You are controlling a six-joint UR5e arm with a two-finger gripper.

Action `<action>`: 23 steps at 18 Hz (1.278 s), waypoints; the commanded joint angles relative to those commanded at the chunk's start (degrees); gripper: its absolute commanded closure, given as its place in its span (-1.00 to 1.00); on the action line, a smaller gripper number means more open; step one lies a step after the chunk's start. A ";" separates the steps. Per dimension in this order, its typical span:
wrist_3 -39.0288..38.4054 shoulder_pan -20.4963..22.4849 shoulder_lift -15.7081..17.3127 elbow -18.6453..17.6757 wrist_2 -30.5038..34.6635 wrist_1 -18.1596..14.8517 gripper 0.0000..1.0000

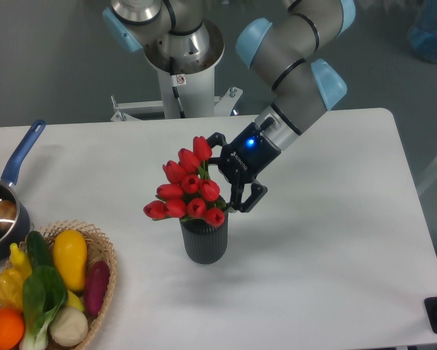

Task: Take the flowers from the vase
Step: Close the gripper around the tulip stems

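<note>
The bunch of red tulips [186, 189] stands in the ribbed dark vase [205, 240] near the middle of the white table [335, 240], the buds fanned out above the mouth and leaning toward ten o'clock. The gripper [223, 175] sits against the bunch from its three o'clock side, with one black finger showing near the topmost bud and the other near the lowest bud at the vase rim. The fingers are spread on either side of the blooms; whether they are pressing on anything cannot be told from this view, since the leaves and buds hide the stems.

In my judgement the step in hand is securing the grasp before lifting. To do it well, the jaws should close on the tied stems or leaf bundle just under the heads, not on the buds themselves, which would crush or slip. The pull should then follow the axis of the vase, straight up and slightly toward the lean, so the stems slide out without dragging the vase over; it looks light and may tip or rise with the bunch if the stems bind.

At eight o'clock from the vase lies a wicker basket of vegetables [101, 251], and at nine o'clock a blue-handled saucepan [5, 211], both well apart from the lift path.
</note>
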 joint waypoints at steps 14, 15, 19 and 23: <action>5.36 0.26 -1.41 -1.05 -1.14 0.26 -1.00; 5.36 0.44 -1.32 -1.05 -1.32 0.26 -1.00; 5.45 0.00 -1.41 -1.14 -1.67 0.26 -1.00; 5.36 -0.26 -1.41 -1.14 -3.78 0.26 -1.00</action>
